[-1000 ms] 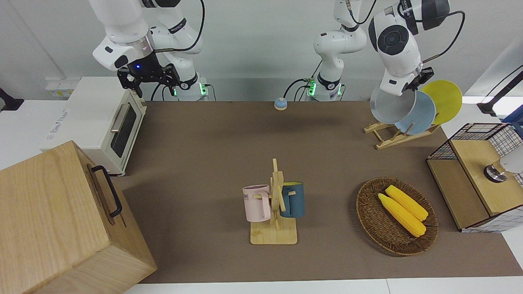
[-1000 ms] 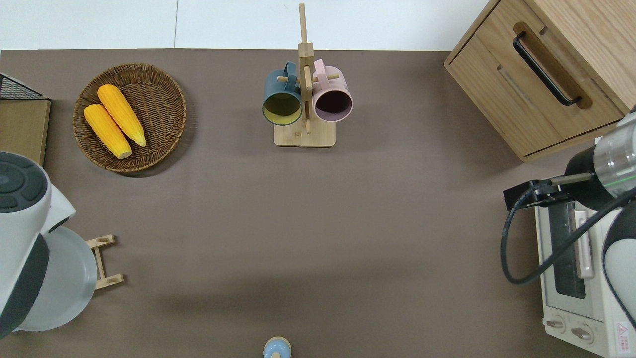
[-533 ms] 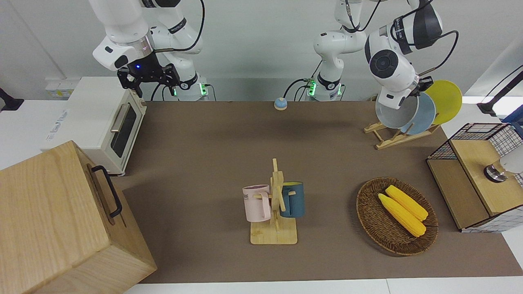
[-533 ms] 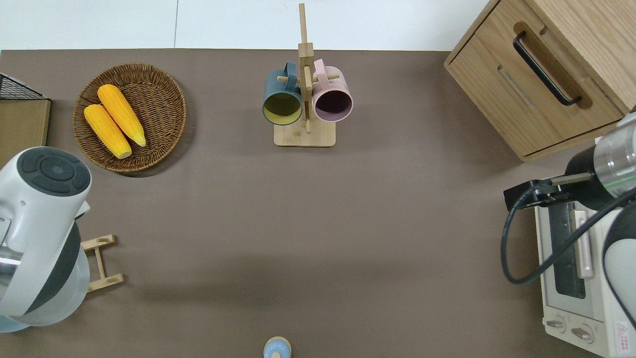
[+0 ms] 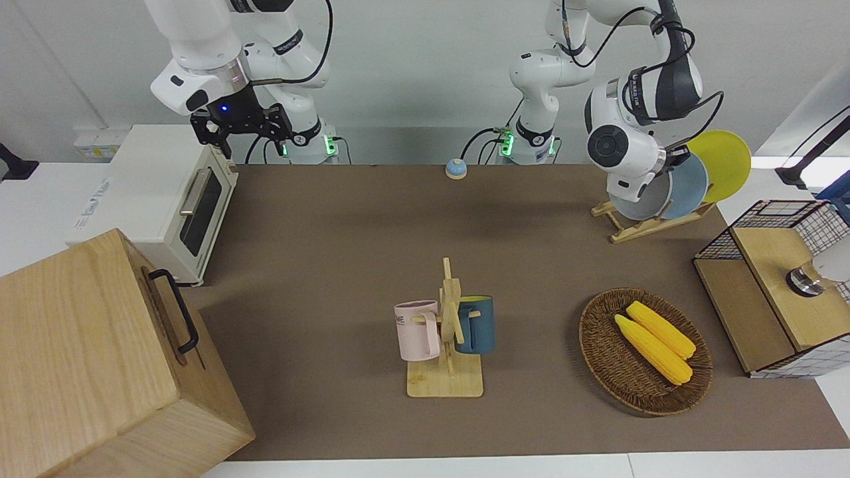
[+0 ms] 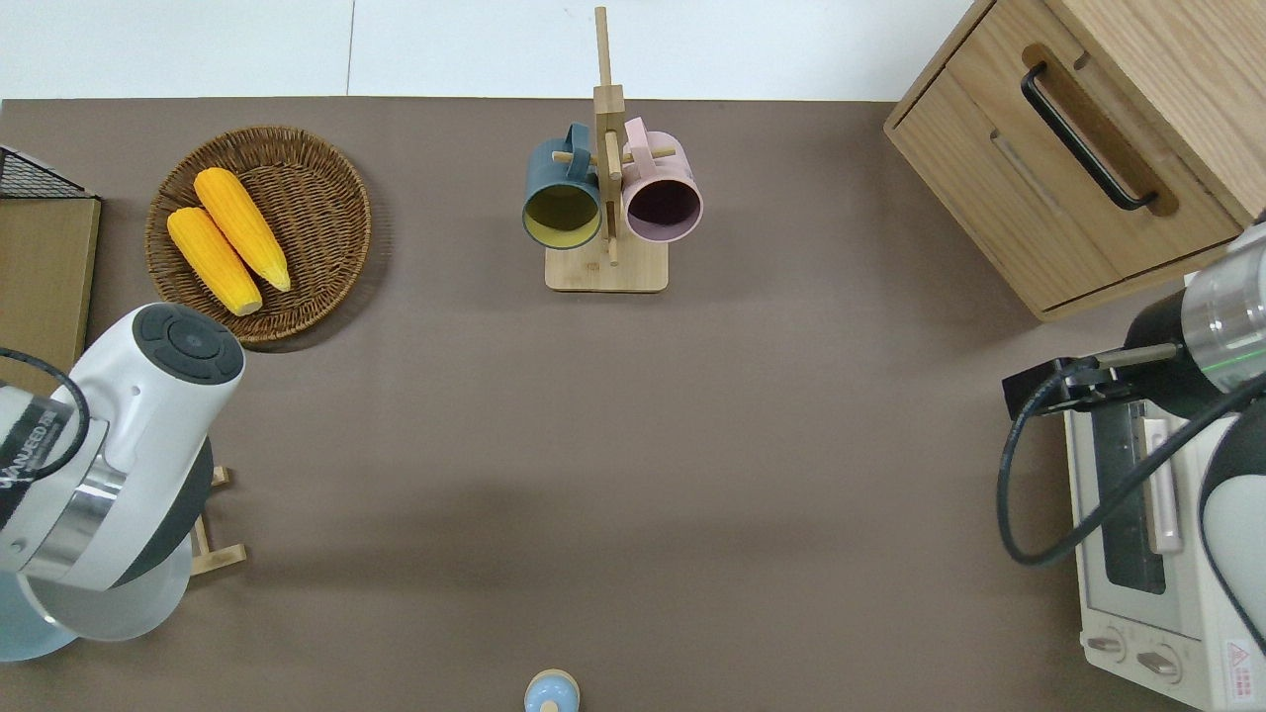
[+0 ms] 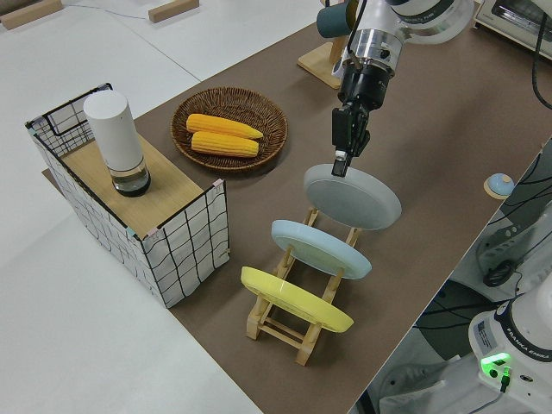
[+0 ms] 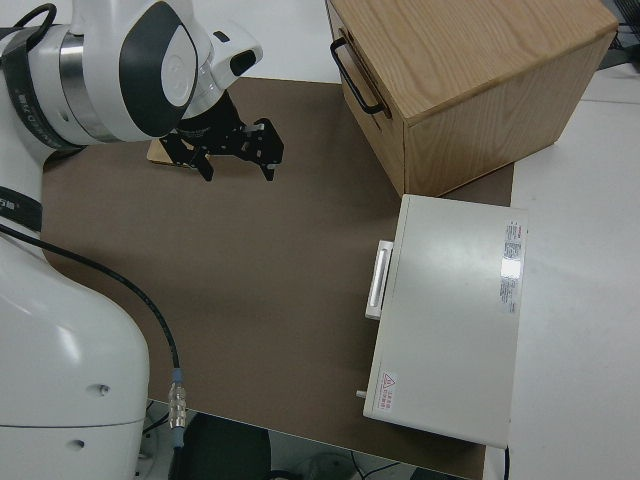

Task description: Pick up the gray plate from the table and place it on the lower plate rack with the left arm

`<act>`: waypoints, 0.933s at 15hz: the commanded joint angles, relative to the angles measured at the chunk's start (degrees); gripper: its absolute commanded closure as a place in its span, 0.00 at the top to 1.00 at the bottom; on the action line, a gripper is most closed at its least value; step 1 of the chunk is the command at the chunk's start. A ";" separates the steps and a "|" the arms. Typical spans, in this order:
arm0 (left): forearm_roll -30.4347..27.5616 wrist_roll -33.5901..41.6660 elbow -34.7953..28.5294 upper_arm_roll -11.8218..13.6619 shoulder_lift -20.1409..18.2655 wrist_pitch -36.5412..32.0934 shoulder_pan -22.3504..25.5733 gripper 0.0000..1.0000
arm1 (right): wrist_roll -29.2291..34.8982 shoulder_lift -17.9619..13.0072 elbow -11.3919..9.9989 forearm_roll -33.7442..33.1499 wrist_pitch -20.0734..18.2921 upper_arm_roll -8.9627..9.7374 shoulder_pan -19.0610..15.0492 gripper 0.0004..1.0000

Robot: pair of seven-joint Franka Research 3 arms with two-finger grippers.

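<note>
The gray plate [image 7: 352, 197] hangs tilted at the end slot of the lower plate rack [image 7: 293, 332], beside the blue plate [image 7: 321, 248]. I cannot tell whether it rests on the rails. My left gripper [image 7: 341, 162] is shut on its upper rim. In the front view the arm's wrist hides part of the gray plate [image 5: 639, 203] over the rack [image 5: 637, 229]. In the overhead view the arm covers most of the gray plate [image 6: 129, 611] and the rack [image 6: 216, 560]. My right gripper [image 8: 237, 152] is open, empty and parked.
A yellow plate [image 7: 296, 299] stands in the rack beside the blue one. A wicker basket [image 5: 601, 358] with two corn cobs, a mug tree [image 5: 446, 332], a wire-and-wood box [image 5: 770, 292], a toaster oven [image 5: 179, 199], a wooden cabinet [image 5: 99, 358] and a small bell [image 5: 455, 168] are on the table [image 5: 332, 232].
My left arm has swung down and lowered the gray plate toward the rack, closer against the blue plate. The right arm has not moved.
</note>
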 commanded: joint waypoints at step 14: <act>0.73 -2.42 -0.81 0.36 3.50 4.88 0.21 0.25 | 0.68 -0.12 0.42 -0.37 -0.64 1.22 -1.36 0.98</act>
